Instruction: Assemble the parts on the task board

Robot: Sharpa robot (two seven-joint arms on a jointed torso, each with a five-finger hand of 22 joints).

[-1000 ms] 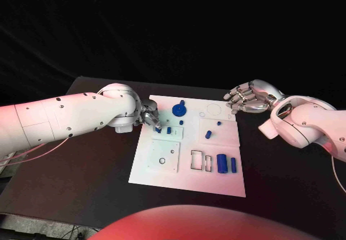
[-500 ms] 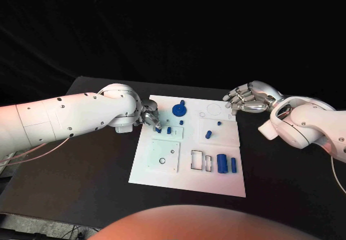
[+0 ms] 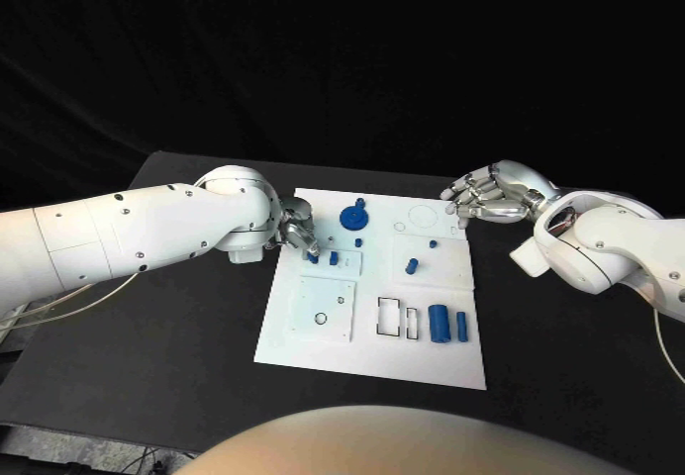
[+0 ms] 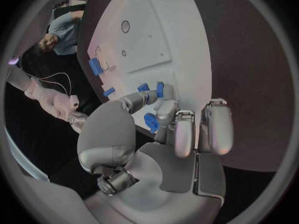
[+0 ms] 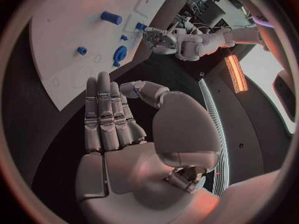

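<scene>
Parts lie scattered on the task board [image 3: 429, 356], the white plate in the middle of the frame on the black table [image 3: 157, 366]. We see a round blue part [image 3: 355, 216] near the board's upper edge, a small blue peg [image 3: 413, 265] right of centre, and two blue blocks [image 3: 448, 324] standing side by side toward the lower right, beside an open rectangular slot [image 3: 390, 314]. Two short blue parts [image 3: 324, 257] sit at the board's upper left, just where the left hand [image 3: 296, 231] reaches in.

In the left wrist view, we find that left hand [image 4: 168, 129] with its fingers curled down over the board's edge, a small blue part [image 4: 151, 121] pinched between thumb and finger, and one more blue piece [image 4: 152, 88] just beyond its fingertips.

The right hand [image 3: 485, 198] hovers off the board's upper right corner, above the table. From the right wrist view we see its fingers [image 5: 106, 114] straight and pressed together, thumb apart, holding nothing.
</scene>
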